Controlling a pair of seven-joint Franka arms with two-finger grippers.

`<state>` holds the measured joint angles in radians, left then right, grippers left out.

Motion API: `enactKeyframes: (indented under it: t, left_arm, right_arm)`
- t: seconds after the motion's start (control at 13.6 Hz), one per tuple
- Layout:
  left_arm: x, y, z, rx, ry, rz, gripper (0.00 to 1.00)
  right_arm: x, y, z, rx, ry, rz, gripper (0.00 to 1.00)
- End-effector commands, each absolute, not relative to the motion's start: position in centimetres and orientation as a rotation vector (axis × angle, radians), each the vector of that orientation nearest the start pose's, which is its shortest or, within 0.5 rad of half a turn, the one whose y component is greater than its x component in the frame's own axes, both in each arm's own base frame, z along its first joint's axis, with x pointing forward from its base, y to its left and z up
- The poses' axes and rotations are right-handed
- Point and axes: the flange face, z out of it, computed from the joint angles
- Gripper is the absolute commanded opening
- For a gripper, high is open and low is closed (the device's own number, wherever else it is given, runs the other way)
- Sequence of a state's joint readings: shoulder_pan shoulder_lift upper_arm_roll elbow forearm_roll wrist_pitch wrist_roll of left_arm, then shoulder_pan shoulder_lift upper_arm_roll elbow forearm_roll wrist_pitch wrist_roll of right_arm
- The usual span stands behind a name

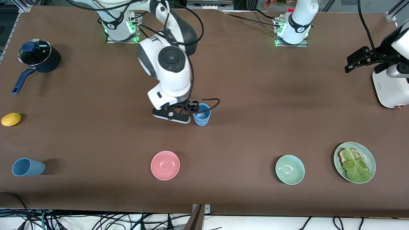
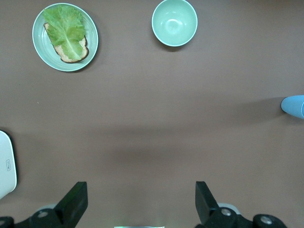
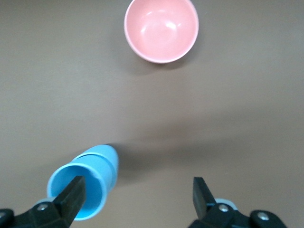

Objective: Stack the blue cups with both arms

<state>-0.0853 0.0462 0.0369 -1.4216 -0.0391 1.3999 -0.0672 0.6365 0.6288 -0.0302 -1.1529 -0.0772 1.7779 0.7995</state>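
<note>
The two blue cups [image 1: 202, 117] stand nested one in the other at the middle of the table, also seen in the right wrist view as the blue cups [image 3: 92, 176]. My right gripper [image 1: 191, 110] is well above the table near them and open [image 3: 137, 199]. One finger [image 3: 71, 195] is over the upper cup's mouth, while the other stands well clear of the cups. My left gripper [image 1: 353, 62] waits high over the left arm's end of the table. It is open [image 2: 141, 202] with only bare table between its fingers. The cups' edge [image 2: 294, 105] shows in the left wrist view.
Nearer the front camera are a pink bowl [image 1: 165, 165], a green bowl [image 1: 290, 169] and a plate with bread and lettuce [image 1: 354, 162]. A white appliance [image 1: 391, 89] is at the left arm's end. A saucepan [image 1: 38, 59], a lemon [image 1: 11, 119] and a sky-blue cup [image 1: 28, 167] are at the right arm's end.
</note>
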Motion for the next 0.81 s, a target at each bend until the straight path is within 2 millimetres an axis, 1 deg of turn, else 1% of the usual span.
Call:
enactKeyframes:
  t: [0.0,0.07,0.15,0.22,0.29,0.44,0.51,0.59,0.66,0.73]
  left_arm:
    - [54.9,-3.9,65.7,-3.174,0.005,0.118,1.00]
    - [54.9,-4.1,65.7,-3.174,0.007,0.118,1.00]
    - [54.9,-4.1,65.7,-3.174,0.007,0.118,1.00]
    - [54.9,-4.1,65.7,-3.174,0.007,0.118,1.00]
    - [54.9,-4.1,65.7,-3.174,0.010,0.118,1.00]
    - [54.9,-4.1,65.7,-3.174,0.012,0.118,1.00]
    - [54.9,-4.1,65.7,-3.174,0.012,0.118,1.00]
    - [54.9,-4.1,65.7,-3.174,0.012,0.118,1.00]
    - [54.9,-4.1,65.7,-3.174,0.012,0.118,1.00]
    - [54.9,-4.2,65.6,-3.174,0.015,0.121,1.00]
  right_arm:
    - [61.8,37.2,45.8,-3.210,0.176,-0.028,1.00]
    - [62.3,35.7,46.5,-3.214,0.139,-0.017,1.00]
    - [62.9,34.1,46.5,-3.224,0.102,0.019,1.00]
    - [63.3,32.3,47.2,-3.225,0.070,0.044,1.00]
    - [63.8,30.3,48.5,-3.219,0.035,0.050,1.00]
    - [64.2,27.6,49.6,-3.199,-0.048,0.103,1.00]
    - [64.5,25.1,50.5,-3.195,-0.043,0.131,1.00]
    - [64.6,23.2,52.1,-3.189,-0.071,0.133,1.00]
    - [64.6,22.0,53.3,-3.182,-0.119,0.119,1.00]
    - [63.9,20.5,54.7,-3.174,-0.138,0.103,1.00]
